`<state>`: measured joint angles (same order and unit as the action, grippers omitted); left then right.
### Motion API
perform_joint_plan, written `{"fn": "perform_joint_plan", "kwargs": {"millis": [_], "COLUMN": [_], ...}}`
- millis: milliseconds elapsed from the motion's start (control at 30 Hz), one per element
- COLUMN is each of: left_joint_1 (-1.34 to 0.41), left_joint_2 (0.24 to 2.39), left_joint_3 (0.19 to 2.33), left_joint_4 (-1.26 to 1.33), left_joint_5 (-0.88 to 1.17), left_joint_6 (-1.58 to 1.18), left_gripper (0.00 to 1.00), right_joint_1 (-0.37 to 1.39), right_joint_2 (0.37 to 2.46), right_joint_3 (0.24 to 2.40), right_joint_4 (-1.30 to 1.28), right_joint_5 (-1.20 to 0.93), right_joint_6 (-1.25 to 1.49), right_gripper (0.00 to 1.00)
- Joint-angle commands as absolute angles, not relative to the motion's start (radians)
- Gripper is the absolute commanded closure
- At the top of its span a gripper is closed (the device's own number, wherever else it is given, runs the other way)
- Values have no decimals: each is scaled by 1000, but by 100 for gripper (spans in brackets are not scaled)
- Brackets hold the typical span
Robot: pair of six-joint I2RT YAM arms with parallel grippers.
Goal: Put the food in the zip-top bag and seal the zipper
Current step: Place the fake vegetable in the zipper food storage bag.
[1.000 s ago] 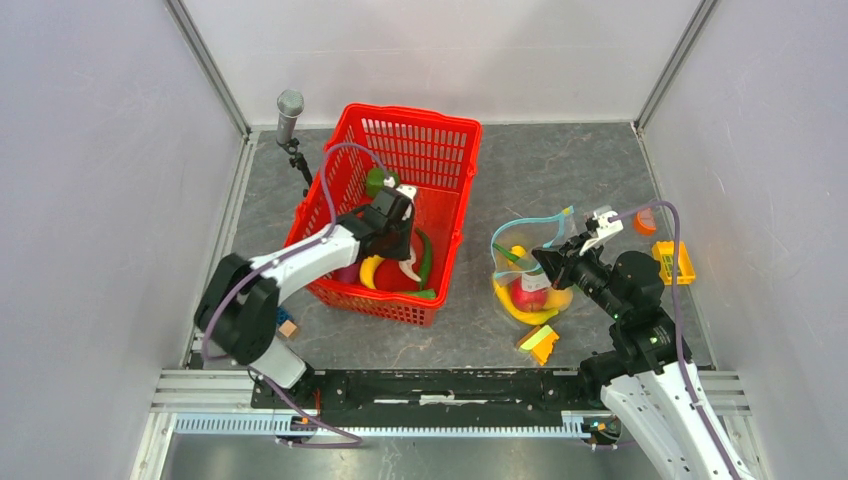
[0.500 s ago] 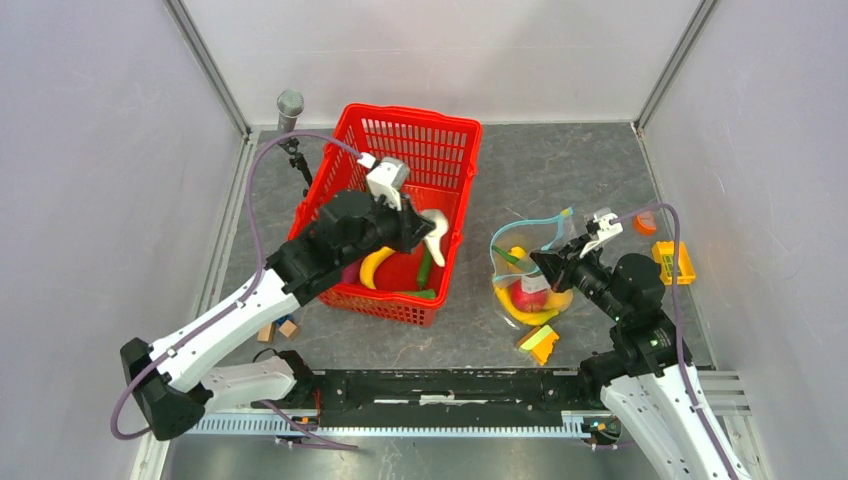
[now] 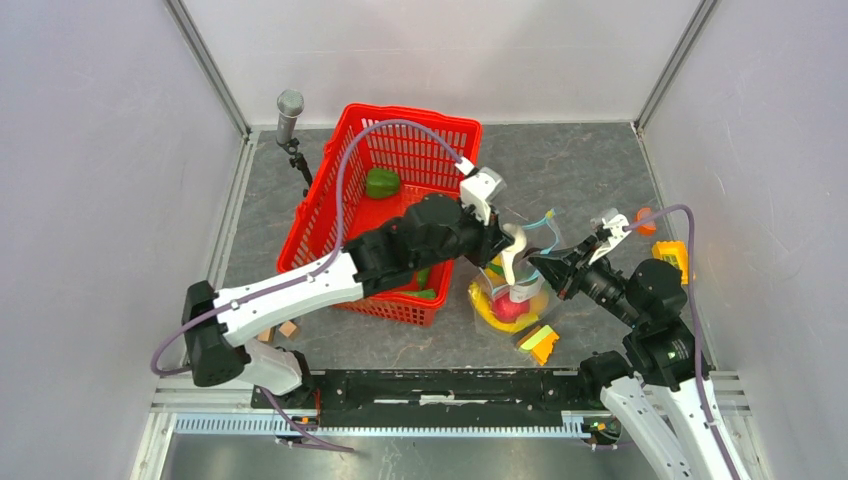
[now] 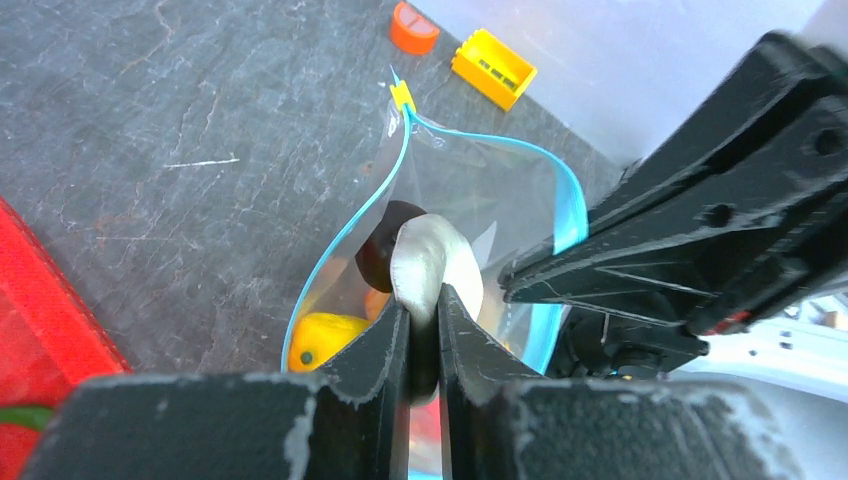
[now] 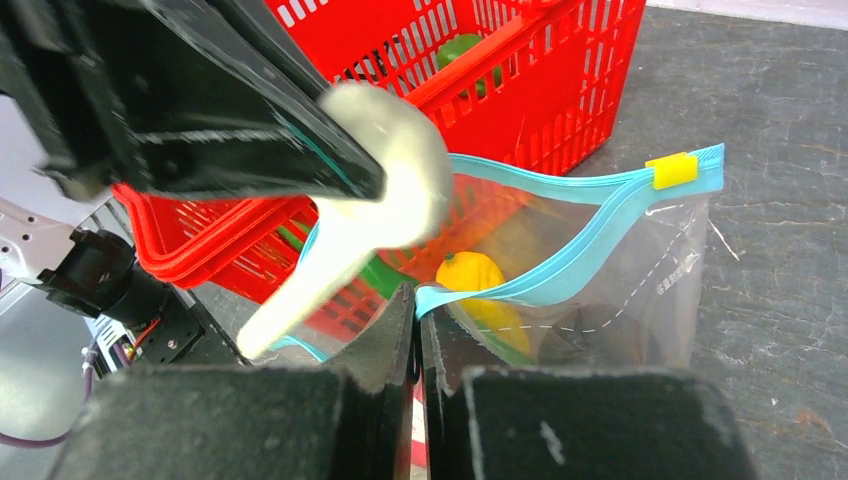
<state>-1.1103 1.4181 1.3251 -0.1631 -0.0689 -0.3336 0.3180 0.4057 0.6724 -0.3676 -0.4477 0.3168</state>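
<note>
top view of a grey table (image 3: 560, 170) with two robot arms. the left arm reaches across from a red basket (image 3: 420, 130) to the zip-top bag (image 3: 482, 297), which sits on the table just right of the basket, its mouth facing up.

the left gripper (image 4: 425, 310) is clamped on a white mushroom (image 4: 430, 265), pinching its rounded cap so the narrow end hangs right over the bag's opening. the right gripper (image 5: 417, 300) is closed on the near lip of the zipper (image 4: 570, 205), the pale blue strip along the mouth, and holds that edge up so the opening gapes. a yellow slider tab (image 5: 670, 170) sits at the far end of the strip.

inside the bag are a yellow banana (image 5: 475, 275), a red apple (image 3: 510, 308) and a dark rounded piece (image 4: 375, 255), probably the eggplant. a green pepper (image 3: 381, 182) lies in the basket, not yet bagged.

the mushroom looks like hollow hard plastic: light, smooth and likely to slip, so the grip on its rounded cap seems sensible. the bag is thin, crinkly film that will probably sag or fold if let go. its stiffest part is the zipper strip, so that looks like the place to hold it, both for keeping the mouth open and for sealing later. the slider tab looks like the natural spot to pull the seal shut.
</note>
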Motion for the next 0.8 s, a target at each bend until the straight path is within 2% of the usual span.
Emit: {"fn": "perform_joint_plan", "kwargs": {"millis": [0, 200, 467, 533, 633, 767], "left_joint_1": [-1136, -1159, -1177, -1177, -1178, -1177], "left_joint_2": [1476, 1549, 1608, 1622, 1624, 1597], "left_joint_3": [1387, 1430, 1460, 1469, 1468, 1453], "left_joint_4": [-153, -179, -185, -191, -191, -188], "left_joint_5": [-147, -156, -121, -119, -114, -127], "left_joint_6": [-253, -209, -151, -147, -143, -155], "left_gripper": [84, 81, 67, 61, 39, 32], "right_joint_1": [317, 317, 317, 317, 317, 318], "right_joint_2": [390, 387, 384, 380, 379, 380], "right_joint_3": [718, 724, 712, 711, 706, 693], "right_joint_4": [-356, -339, -319, -316, -317, -325], "right_joint_5": [-476, -505, -526, -528, -519, -495], "right_joint_6": [298, 301, 304, 303, 296, 290], "right_gripper": [93, 93, 93, 93, 93, 93]}}
